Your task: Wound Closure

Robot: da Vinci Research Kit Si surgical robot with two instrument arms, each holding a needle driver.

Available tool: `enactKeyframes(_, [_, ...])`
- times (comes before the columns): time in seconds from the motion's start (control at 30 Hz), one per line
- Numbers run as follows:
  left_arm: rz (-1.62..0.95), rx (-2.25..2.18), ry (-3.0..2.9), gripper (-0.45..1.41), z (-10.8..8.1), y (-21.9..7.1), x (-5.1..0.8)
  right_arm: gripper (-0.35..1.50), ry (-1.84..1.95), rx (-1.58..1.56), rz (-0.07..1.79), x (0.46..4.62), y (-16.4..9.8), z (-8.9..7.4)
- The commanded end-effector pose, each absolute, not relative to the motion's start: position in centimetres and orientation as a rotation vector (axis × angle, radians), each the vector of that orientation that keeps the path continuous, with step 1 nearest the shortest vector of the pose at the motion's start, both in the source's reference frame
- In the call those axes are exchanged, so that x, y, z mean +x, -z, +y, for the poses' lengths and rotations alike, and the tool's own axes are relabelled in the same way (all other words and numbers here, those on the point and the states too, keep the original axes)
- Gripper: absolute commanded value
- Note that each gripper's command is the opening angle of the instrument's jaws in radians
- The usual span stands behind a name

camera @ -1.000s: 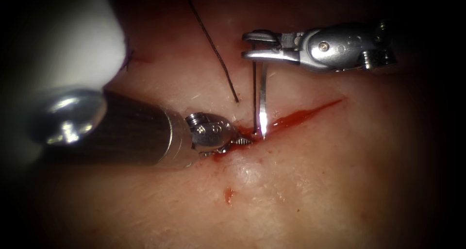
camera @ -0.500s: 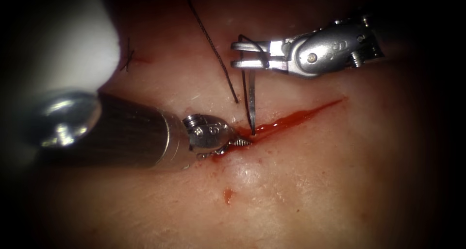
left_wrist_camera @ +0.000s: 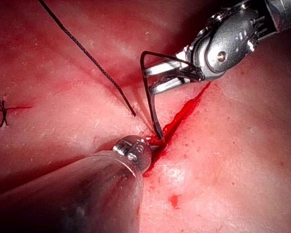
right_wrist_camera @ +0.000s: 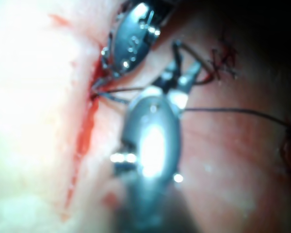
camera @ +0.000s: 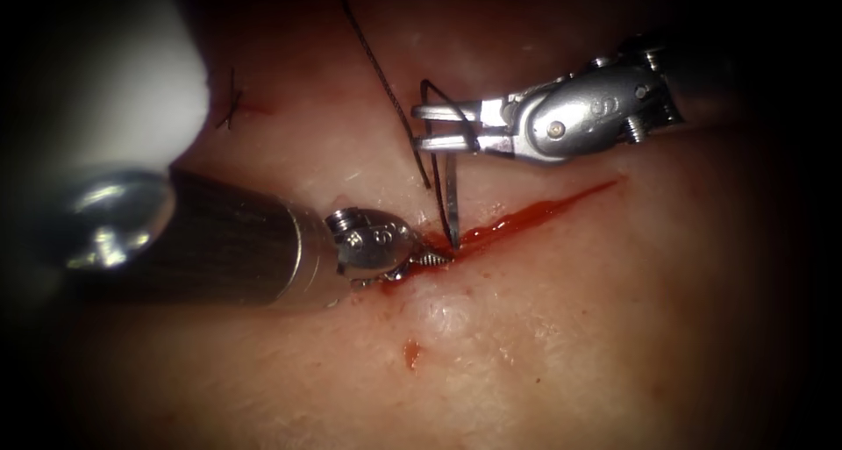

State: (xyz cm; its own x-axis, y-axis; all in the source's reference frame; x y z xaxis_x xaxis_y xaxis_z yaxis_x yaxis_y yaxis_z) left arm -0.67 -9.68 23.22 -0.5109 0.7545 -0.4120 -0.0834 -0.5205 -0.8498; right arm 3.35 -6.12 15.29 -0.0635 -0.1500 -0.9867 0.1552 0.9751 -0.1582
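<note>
The cut [camera: 544, 209] runs slantwise across the tissue and holds red fluid. My right tool [camera: 416, 125] hovers over the cut's far left side, shut on the curved needle [camera: 451, 187] near its rear end. The needle hangs down with its point at the cut's left lip, beside the left tool's tip. Dark thread [camera: 377, 64] loops over the right tool and runs down to the cut. My left tool [camera: 438, 259] lies low from the left, shut on the tissue at the cut's left end. The left wrist view has the needle [left_wrist_camera: 150, 102] arching down to the cut [left_wrist_camera: 184, 109].
An older knotted stitch [camera: 232, 103] sits on the tissue at the far left, also seen as the stitch [left_wrist_camera: 2, 109]. A small red spot [camera: 412, 353] marks the tissue in front of the cut. The left tool's thick shaft [camera: 237, 244] covers the left foreground.
The right tool has shifted left and turned, carrying the needle along. The needle's point slid left along the cut toward the left tool's tip. The left tool barely moved.
</note>
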Motion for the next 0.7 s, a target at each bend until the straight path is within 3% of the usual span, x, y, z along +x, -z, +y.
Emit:
enactKeyframes(0.03, [-1.1,-1.11,-2.065,0.62,-9.78,-23.27,-0.74,-0.35,0.243,0.015,1.616,3.42,-15.33,-6.18])
enactKeyframes(0.7, [-1.089,-1.112,-2.069,0.61,-9.8,-23.26,-0.65,-0.35,0.127,0.274,1.614,3.39,-15.3,-6.24])
